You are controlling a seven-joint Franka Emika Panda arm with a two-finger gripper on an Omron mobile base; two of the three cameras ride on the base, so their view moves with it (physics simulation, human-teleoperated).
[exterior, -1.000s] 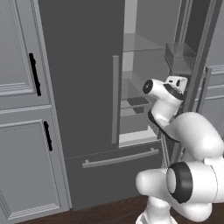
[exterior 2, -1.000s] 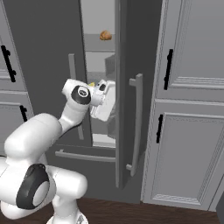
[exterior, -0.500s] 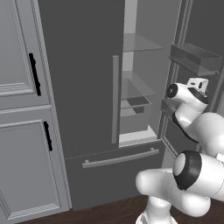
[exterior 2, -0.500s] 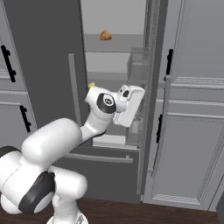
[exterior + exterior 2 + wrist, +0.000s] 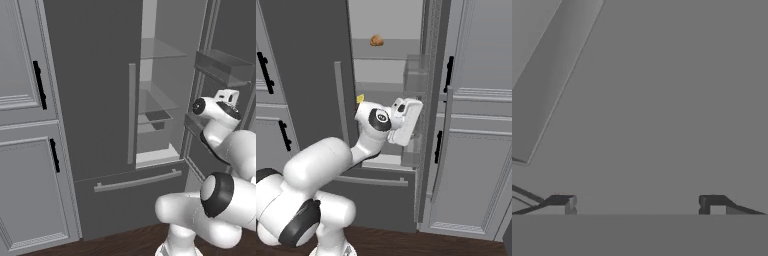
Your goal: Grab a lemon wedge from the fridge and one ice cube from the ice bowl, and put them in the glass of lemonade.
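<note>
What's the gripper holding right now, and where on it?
Nothing. In the hand view the gripper stands open, its fingertips wide apart with only flat grey fridge surface between them. The lemon wedge still sits on a fridge shelf.

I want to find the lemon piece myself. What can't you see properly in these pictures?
- Lemon wedge: right base view, a tiny yellow bit, mostly hidden behind the arm.
- Brown thing on the top shelf: right base view, too small to name.
- Lower shelves of the fridge: right base view, blocked by the arm.
- Pincer: hand view, open, facing a blurry grey surface I cannot identify.
</note>
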